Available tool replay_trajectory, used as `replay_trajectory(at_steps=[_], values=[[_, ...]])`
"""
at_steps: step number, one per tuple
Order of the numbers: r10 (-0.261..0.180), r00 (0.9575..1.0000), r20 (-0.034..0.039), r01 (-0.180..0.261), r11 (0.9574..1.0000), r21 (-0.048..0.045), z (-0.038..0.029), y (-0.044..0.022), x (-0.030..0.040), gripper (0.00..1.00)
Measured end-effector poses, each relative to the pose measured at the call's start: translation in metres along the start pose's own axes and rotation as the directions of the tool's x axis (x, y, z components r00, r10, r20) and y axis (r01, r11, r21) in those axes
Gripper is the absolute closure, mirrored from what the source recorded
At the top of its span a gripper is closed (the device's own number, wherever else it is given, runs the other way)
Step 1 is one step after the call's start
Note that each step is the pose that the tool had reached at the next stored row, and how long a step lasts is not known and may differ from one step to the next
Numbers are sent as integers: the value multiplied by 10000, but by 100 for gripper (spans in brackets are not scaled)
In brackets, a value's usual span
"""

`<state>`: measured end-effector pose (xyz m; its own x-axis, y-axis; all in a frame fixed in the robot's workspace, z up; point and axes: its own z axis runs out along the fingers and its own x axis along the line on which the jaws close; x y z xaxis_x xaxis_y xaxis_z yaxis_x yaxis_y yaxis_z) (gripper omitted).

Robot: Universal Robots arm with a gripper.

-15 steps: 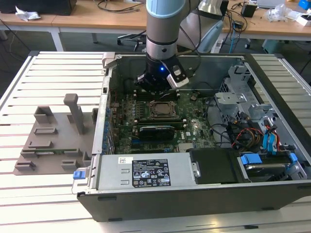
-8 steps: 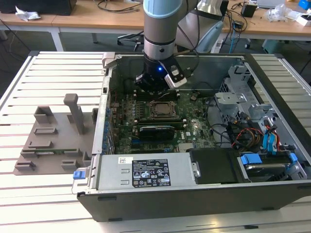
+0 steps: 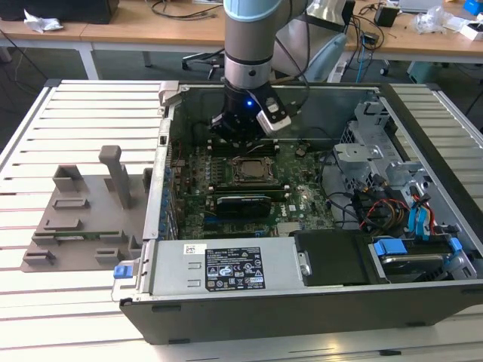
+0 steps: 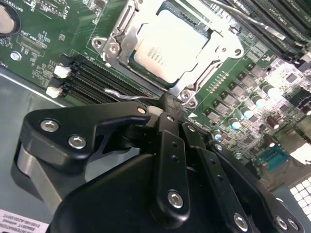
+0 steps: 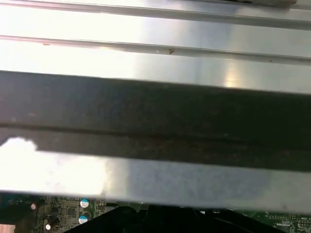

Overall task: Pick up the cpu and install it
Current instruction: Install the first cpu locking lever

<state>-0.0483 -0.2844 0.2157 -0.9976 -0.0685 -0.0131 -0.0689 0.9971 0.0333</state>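
The cpu, a light, stiff, fragile chip best held by its edges, sits in its socket on the motherboard (jaws pressed together, empty, just beside it).

The arm hangs straight down, wrist vertical. Its jaws point downward. The black fingers are pressed together, gripping nothing.
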Motion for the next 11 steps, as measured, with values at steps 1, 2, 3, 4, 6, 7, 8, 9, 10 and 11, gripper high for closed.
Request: replay_trajectory(at_steps=[1,2,3,4,6,7,8,9,10,11], values=[[2,10000,-16,-2,10000,0,1,1,-22,89],[3,10000,-26,-3,10000,0,3,0,-37,89],[4,10000,-39,-4,10000,-1,5,-1,-54,89],[3,10000,-50,-3,10000,-2,8,-3,-70,89],[3,10000,-78,-3,10000,1,16,-6,-109,89],[4,10000,-84,-4,10000,3,18,-6,-120,89],[5,10000,-97,-5,10000,5,24,-8,-140,89],[6,9999,-104,-6,10000,5,29,-9,-150,89],[5,9999,-112,-5,10000,5,34,-10,-160,89],[4,9999,-126,-4,10000,8,43,-12,-183,89]])
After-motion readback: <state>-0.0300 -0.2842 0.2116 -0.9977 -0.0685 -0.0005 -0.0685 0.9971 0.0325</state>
